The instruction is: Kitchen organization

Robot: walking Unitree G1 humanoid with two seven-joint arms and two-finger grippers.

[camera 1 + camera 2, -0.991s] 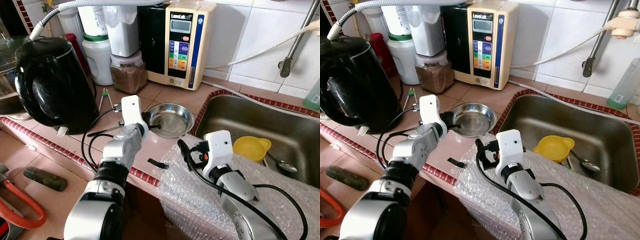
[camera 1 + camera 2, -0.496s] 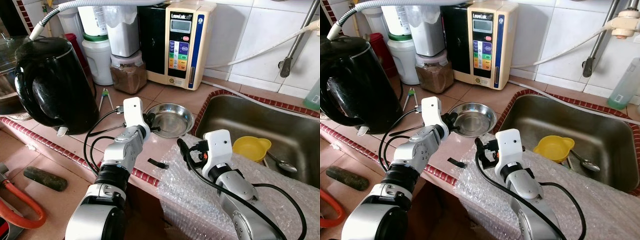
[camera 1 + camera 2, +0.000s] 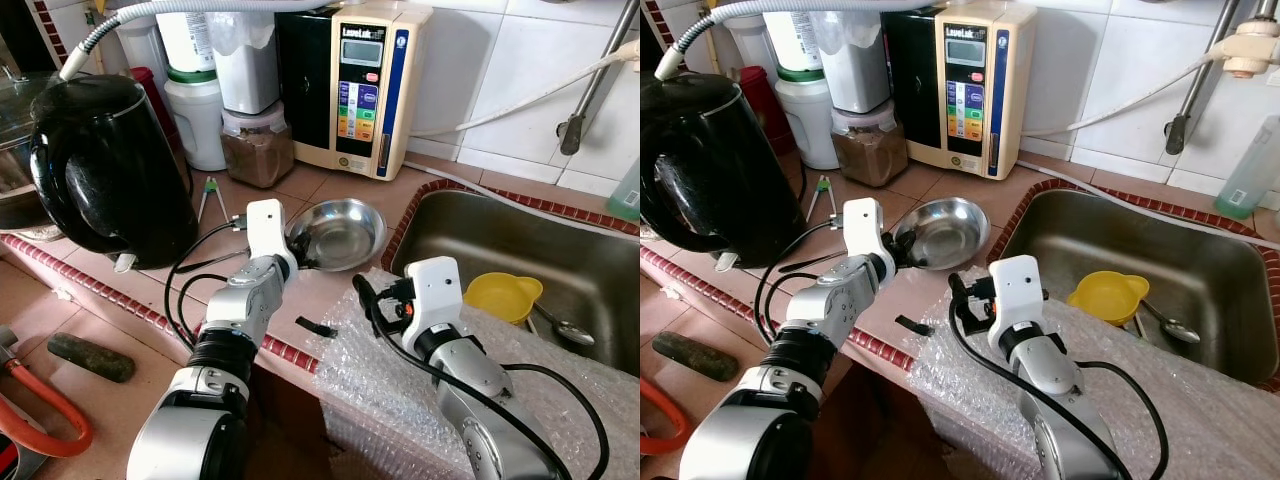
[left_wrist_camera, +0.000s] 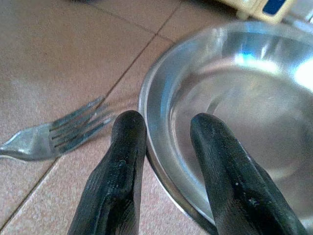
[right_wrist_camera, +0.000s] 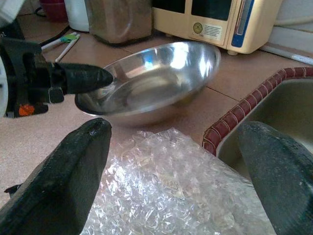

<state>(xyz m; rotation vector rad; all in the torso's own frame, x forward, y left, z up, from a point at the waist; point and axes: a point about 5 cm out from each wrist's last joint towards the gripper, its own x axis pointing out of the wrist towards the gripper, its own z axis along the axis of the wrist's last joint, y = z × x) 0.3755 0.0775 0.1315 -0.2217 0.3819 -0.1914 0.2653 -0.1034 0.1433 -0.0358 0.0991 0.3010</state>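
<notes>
Left claw (image 4: pixel 164 142) pinches the rim of the steel bowl (image 3: pixel 338 231), tilted on the tiled surface (image 3: pixel 150 275) beside the sink (image 3: pixel 520 240); light, rigid, likely slippery, so grip the rim squarely, while the right claw (image 5: pixel 178 161) gapes wide.

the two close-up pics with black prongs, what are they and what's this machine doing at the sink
Those prongs are the robot's gripper fingers, filmed from cameras on its wrists. The wide pictures come from its head, looking down at a tiled kitchen counter. The left gripper pinches the rim of a steel bowl, tipping it up; a fork lies beside it. The right gripper is open above bubble wrap draped over the counter edge. A black kettle stands to the left, and the sink holds a yellow bowl.
</notes>
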